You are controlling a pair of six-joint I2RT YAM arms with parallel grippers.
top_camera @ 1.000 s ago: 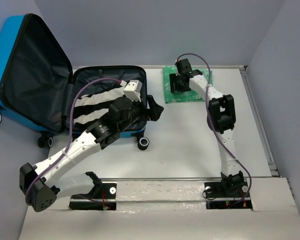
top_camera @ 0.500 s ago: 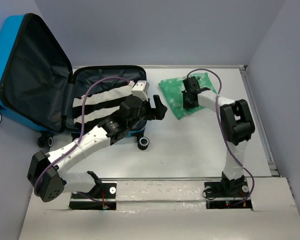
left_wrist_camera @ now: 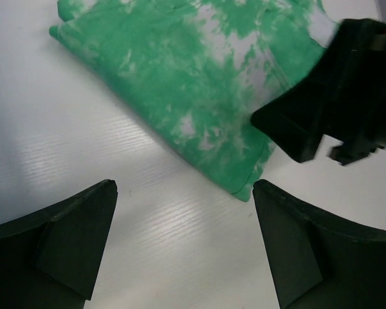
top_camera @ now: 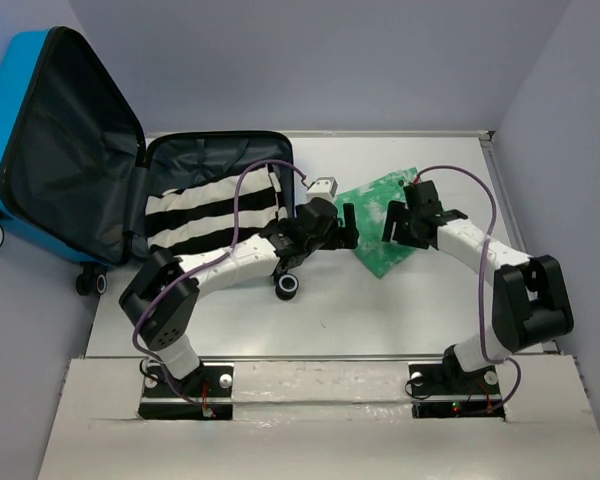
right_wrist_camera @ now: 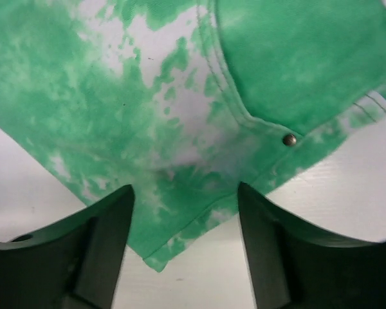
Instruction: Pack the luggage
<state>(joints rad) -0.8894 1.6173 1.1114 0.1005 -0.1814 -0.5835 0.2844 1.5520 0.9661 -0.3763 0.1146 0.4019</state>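
Observation:
The luggage [top_camera: 15,105] lies open at the left, its blue lid propped up and its black-lined base [top_camera: 180,165] flat on the table. A black-and-white striped garment [top_camera: 208,215] lies in the base. A green tie-dye garment [top_camera: 378,252] [left_wrist_camera: 193,84] [right_wrist_camera: 180,96] lies folded on the table right of the suitcase. My left gripper [top_camera: 348,226] [left_wrist_camera: 183,238] is open over bare table at the garment's left edge. My right gripper [top_camera: 392,225] [right_wrist_camera: 185,238] is open just above the garment's near corner, holding nothing; it also shows in the left wrist view [left_wrist_camera: 334,109].
A suitcase wheel [top_camera: 288,286] sticks out near the left arm's forearm. Grey walls close in the table at the back and the right [top_camera: 560,150]. The white table [top_camera: 380,320] runs to a raised strip at the arms' bases.
The right gripper has dragged the green garment from the far back toward the middle, then opened. The left arm has swung right from the suitcase to beside the garment.

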